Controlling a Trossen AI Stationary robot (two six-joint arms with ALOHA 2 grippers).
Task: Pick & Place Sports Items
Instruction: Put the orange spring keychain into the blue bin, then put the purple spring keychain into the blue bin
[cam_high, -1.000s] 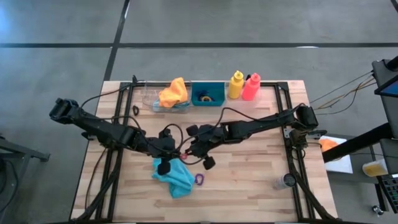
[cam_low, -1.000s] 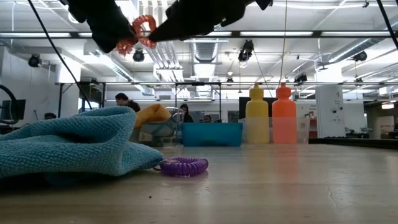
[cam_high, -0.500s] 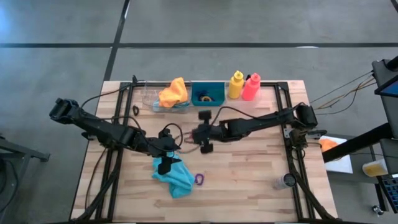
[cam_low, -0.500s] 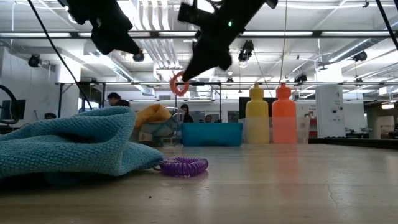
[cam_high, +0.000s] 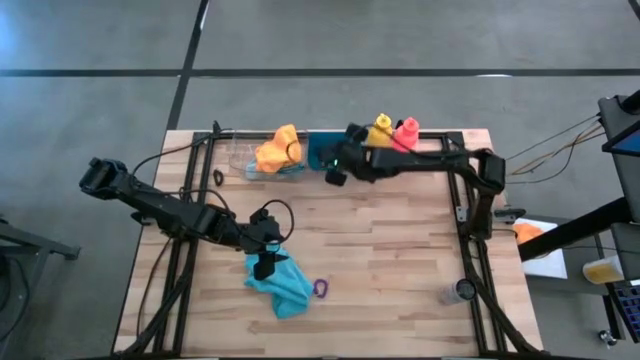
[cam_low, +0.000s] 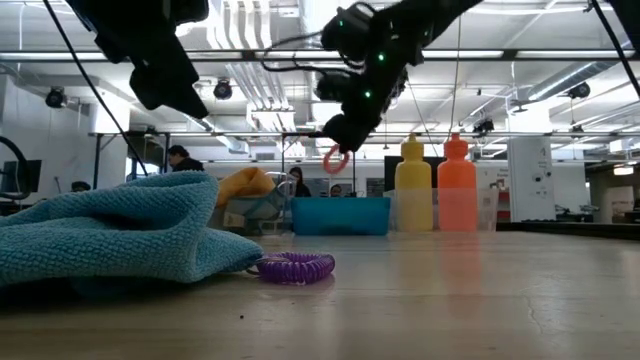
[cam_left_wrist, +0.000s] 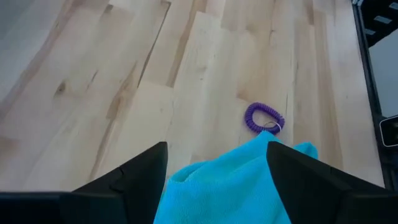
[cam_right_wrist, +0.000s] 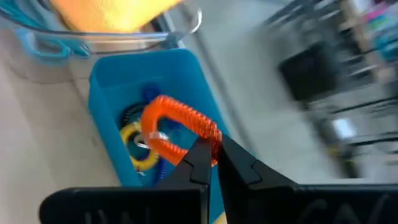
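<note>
The right pincer (cam_right_wrist: 210, 158) is clenched on the orange-red ring (cam_right_wrist: 177, 127), pinching only a short stretch of its coil, and hangs just over the teal bin (cam_high: 322, 153) at the bench's far edge, between the clear tray (cam_high: 250, 160) holding the orange cloth (cam_high: 278, 148) and the two bottles. The main risk I see is the release: the ring dangles to one side of the fingertips, so if the pincer lets go while off-centre, the springy coil could strike the bin's rim and bounce onto the bench or into the tray next door. The bin already holds a yellow ring (cam_right_wrist: 142, 149) and something blue, so a drop from height may also rebound off them. The yellow bottle (cam_low: 413, 187) and the pink-red bottle (cam_low: 456, 187) stand just beside the bin, and the right arm reaches across close to them; a sideways swing on withdrawal could knock one over. The left pincer (cam_left_wrist: 216, 180) hovers released, empty, above the teal cloth (cam_left_wrist: 236, 180) near the bench's front edge, with the purple ring (cam_left_wrist: 263, 118) just beside the cloth's far corner. If it descends for the cloth, the loose fabric may bunch or drag the ring along, and a shallow pinch could let the cloth slip out midway.
</note>
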